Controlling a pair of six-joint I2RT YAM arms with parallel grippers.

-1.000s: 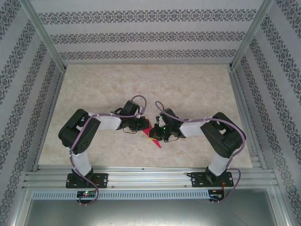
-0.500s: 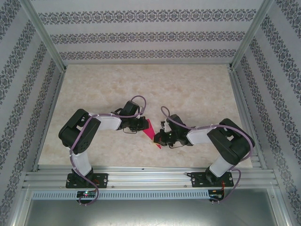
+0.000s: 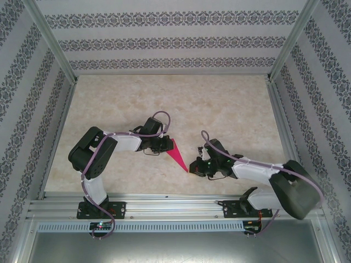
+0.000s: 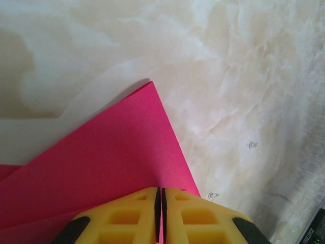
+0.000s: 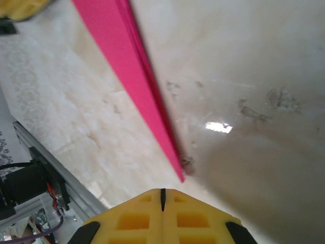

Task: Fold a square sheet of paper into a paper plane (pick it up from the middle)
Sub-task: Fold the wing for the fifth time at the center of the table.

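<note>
Pale marble-patterned worktop point(image 3: 230, 109), boxed in by grey-patterned walls point(image 3: 164, 43) and an aluminium frame point(image 3: 164, 208), carries one task item: a slim magenta-pink paper plane point(image 3: 177, 155), folded into a narrow dart with one long sharp point. It lies between the two arms, near the front edge, its broad end toward the left arm and its point aimed at the right arm.

The left gripper point(image 3: 166, 144) is clenched on the broad end; in its wrist view the yellow gripper point(image 4: 160, 193) is pinched together over the pink sheet point(image 4: 111, 152), whose far corner lifts slightly off the surface. The right gripper point(image 3: 192, 166) is closed on nothing and sits just beside the tip, apart from it; its wrist view point(image 5: 162, 193) shows stacked pink layers point(image 5: 127, 61) running down to the point.

Judging by this, the square outline is gone and the main folds are made, so the task looks close to done. What seems left is any final pressing of the creases, or spreading of the wings, and letting go.
</note>
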